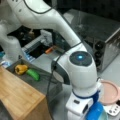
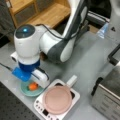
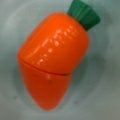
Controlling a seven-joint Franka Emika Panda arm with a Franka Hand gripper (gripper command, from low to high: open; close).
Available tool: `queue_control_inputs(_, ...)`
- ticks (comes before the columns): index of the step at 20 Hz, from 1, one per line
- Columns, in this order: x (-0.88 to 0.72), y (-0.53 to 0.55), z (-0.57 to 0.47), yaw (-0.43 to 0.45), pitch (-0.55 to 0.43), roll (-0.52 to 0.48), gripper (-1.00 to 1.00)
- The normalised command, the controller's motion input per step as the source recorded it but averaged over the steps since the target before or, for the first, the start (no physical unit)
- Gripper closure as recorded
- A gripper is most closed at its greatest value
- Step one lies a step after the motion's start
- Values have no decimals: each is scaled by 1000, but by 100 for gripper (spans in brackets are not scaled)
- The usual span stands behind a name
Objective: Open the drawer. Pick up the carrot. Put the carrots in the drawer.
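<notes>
The carrot (image 3: 53, 60), a stubby bright-orange piece with a green top, lies in a light-blue bowl (image 3: 107, 82) and fills the wrist view. In a front view the carrot (image 2: 33, 86) shows in the bowl (image 2: 26, 92) near the table's front edge, with my gripper (image 2: 36, 78) directly above it and very close. Its fingers are hidden behind the hand. In a front view the dark-grey drawer (image 1: 46, 85) stands pulled out from the wooden-topped cabinet (image 1: 20, 95). A yellow lumpy vegetable (image 1: 21, 69) and a green vegetable (image 1: 33, 74) lie in it.
A pink pan (image 2: 58, 99) sits on a white cooker (image 2: 41, 110) right beside the bowl. A silver toaster oven (image 1: 100, 40) stands at a front view's right. My arm (image 1: 80, 70) arches over the table between the drawer and the bowl.
</notes>
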Motion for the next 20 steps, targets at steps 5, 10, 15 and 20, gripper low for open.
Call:
queue_control_inputs(5,208,46,60,-95,184,97,-100)
queue_control_inputs(10,215,38,10,-100,180,55,-100)
queue_control_inputs(15,220,29,-21,-94,153,49,-100)
queue_control_inputs(20,228,19,47,-102,116,23,-100)
